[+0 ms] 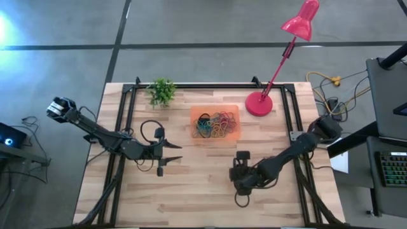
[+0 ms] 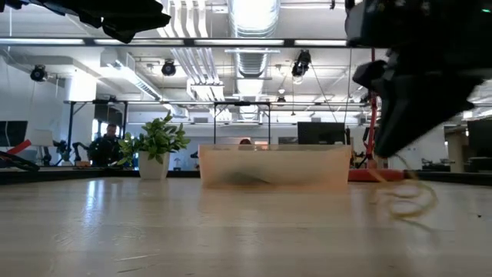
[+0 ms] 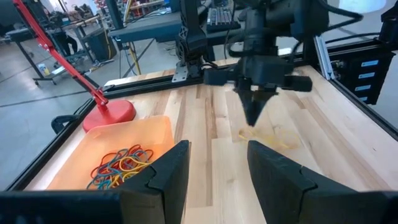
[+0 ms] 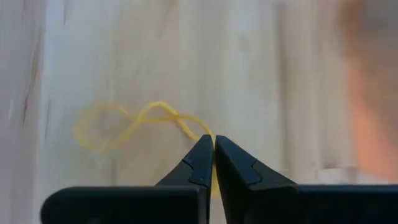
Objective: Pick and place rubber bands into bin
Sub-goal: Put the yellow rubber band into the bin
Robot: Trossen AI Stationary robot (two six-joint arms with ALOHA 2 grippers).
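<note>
Many bands point(image 1: 215, 125) are in the bin point(image 1: 231, 110) already, a bright heap of red, green, blue and yellow loops. You can see that heap well in the left wrist view too. The bin sits on the far side of the table point(image 1: 191, 191), next to the red lamp point(image 1: 259, 104) and not far from the little plant point(image 1: 162, 91).

One band is still out. It is a yellow band point(image 4: 121, 124), and it hangs over the bare wood in front of the bin, a bit off to the right side. No other loose bands show on the table (small ones could hide from these views).

Your right gripper point(image 4: 213, 144) is lifting that yellow band. Its two fingers are pressed tight together, and the near end of the band runs right in between the tips. So it looks like the band is pinched. The rest of the loop hangs in the air just below the tips, twisted like a figure eight.

Your left gripper point(image 3: 217, 165) waits over the left part of the table with its fingers partly open, holding nothing.

What is left, I think: carry the yellow band over to the bin, and let go above the heap.
</note>
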